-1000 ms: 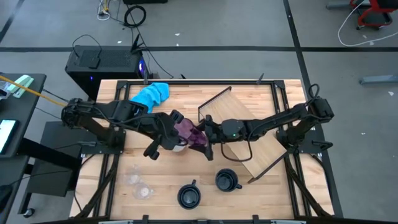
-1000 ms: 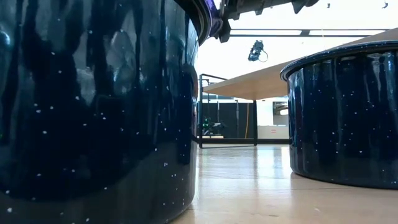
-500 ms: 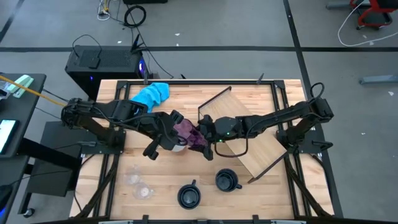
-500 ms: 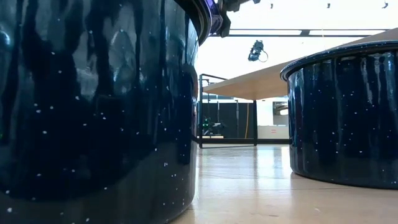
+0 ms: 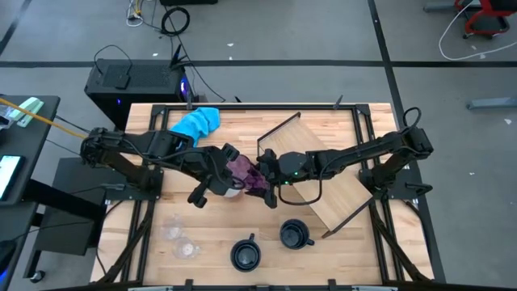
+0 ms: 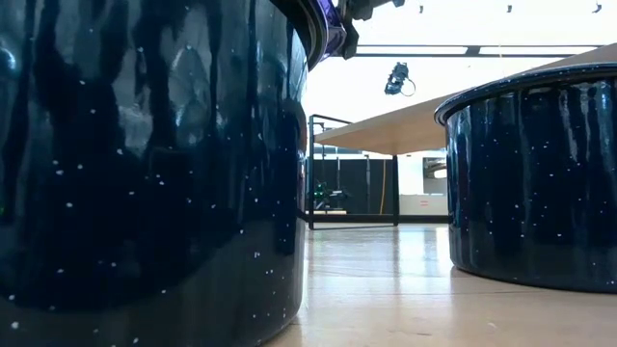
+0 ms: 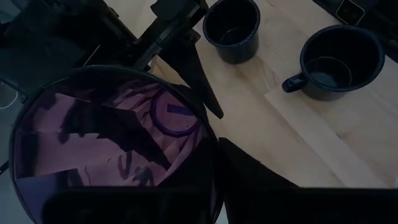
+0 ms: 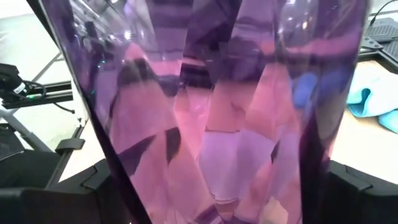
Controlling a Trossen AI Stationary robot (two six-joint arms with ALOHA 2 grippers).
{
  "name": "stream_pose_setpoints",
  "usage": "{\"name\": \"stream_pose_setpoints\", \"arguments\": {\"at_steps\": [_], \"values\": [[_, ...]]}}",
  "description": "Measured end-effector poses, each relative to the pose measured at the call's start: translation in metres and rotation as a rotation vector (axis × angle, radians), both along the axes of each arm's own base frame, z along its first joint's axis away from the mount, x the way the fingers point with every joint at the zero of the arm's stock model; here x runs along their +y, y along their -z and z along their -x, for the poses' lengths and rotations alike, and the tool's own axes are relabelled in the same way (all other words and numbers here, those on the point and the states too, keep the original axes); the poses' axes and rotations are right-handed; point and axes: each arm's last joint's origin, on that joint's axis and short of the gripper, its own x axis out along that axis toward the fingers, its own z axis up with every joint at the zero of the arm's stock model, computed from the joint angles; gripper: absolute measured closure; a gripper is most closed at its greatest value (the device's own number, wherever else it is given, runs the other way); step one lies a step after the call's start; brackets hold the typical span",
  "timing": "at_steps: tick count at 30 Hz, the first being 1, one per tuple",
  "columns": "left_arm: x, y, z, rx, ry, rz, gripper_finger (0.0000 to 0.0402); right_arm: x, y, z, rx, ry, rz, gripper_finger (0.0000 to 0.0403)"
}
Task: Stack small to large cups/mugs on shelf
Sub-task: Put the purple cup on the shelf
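Note:
The purple tumbler (image 5: 245, 172) hangs tilted above the table's middle, its mouth toward my left gripper (image 5: 229, 168), which is shut on its rim. My right gripper (image 5: 262, 176) reaches in from the right with the tumbler's body (image 8: 211, 112) between its wide-spread fingers. A white mug (image 5: 233, 191) stands on the table just under the left gripper. Two navy mugs (image 5: 245, 255) (image 5: 296, 235) stand upright near the front edge, and clear glasses (image 5: 182, 240) at the front left. The shelf (image 5: 339, 190) lies askew on the table's right half. My left gripper holds the tumbler by its rim (image 7: 211, 163), with one finger (image 7: 261, 177) outside the wall. The other finger is inside the tumbler's mouth. The tumbler is lifted clear and tilted, its mouth toward this gripper. My right gripper has the tumbler's body between its two fingers (image 8: 56, 202), which lie against opposite sides (image 8: 124, 186). They come nearly level from the table's right and lie across the tumbler.
A bright blue cloth (image 5: 198, 123) lies at the far left of the table. In the low view the two navy mugs (image 6: 145, 173) (image 6: 535, 183) stand close on either side, with the shelf's black wire frame (image 6: 318, 169) behind them. Bare wood lies between them.
My right gripper has turned a little in place. The tumbler and my left gripper have kept their place.

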Motion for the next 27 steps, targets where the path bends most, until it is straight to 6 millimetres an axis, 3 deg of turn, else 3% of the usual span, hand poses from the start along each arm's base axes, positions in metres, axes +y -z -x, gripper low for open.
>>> {"name": "stream_pose_setpoints", "arguments": {"at_steps": [12,16,23,27], "values": [[0.0,0.001,-0.001,0.0,-0.004,0.002,0.0369,0.0,-0.003,0.0,-0.015,0.003,-0.001,0.0058],[0.0,0.003,-0.002,0.005,-0.017,0.005,0.0328,0.0,-0.01,0.0,-0.057,0.005,-0.01,0.0057],[-0.002,-0.004,0.004,-0.032,-0.026,-0.049,0.023,0.0,-0.007,0.0,-0.033,0.004,-0.005,0.0057],[-0.005,-0.008,0.009,-0.054,-0.014,-0.048,0.0195,0.0,-0.006,0.0,-0.028,0.003,-0.004,0.0055]]}}
